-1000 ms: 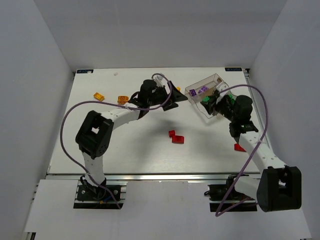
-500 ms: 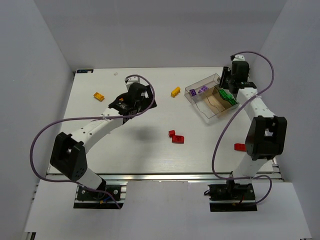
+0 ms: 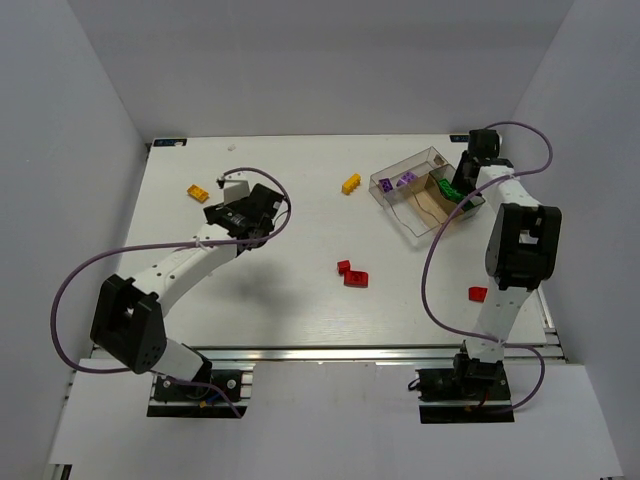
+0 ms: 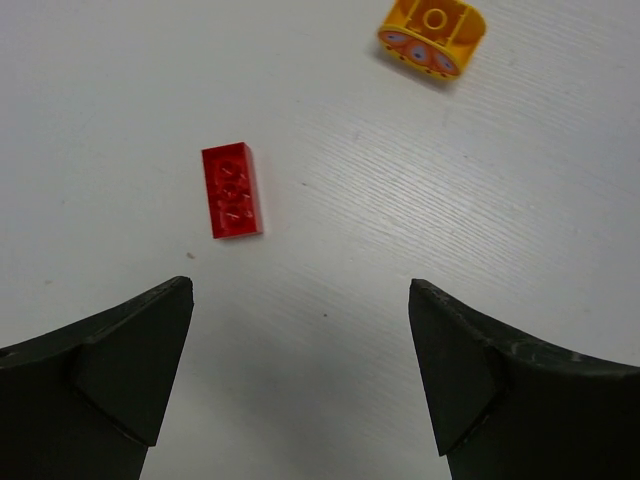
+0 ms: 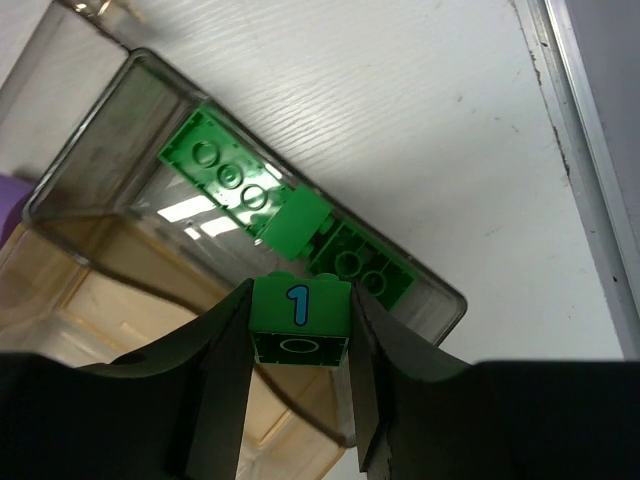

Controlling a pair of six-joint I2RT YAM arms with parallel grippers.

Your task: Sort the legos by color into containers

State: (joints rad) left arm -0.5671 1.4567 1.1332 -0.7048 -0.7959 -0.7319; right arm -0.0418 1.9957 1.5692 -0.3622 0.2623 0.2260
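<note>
Holding a green brick (image 5: pixel 300 335) printed with a 1, the right claw (image 5: pixel 300 300) is closed on it from both sides above the box (image 5: pixel 70 190), over the end compartment (image 5: pixel 440 300) where other green legos (image 5: pixel 228 172) lie against the clear wall. Recommended handling: lower until the brick is inside the wall and off the divider, then part the fingers; its height above the rim is hard to judge from this angle. Left claw (image 4: pixel 300 370): wide open, empty, over the desk (image 4: pixel 480 220) near a red brick (image 4: pixel 231 189) and an orange piece (image 4: pixel 432 38).
</note>
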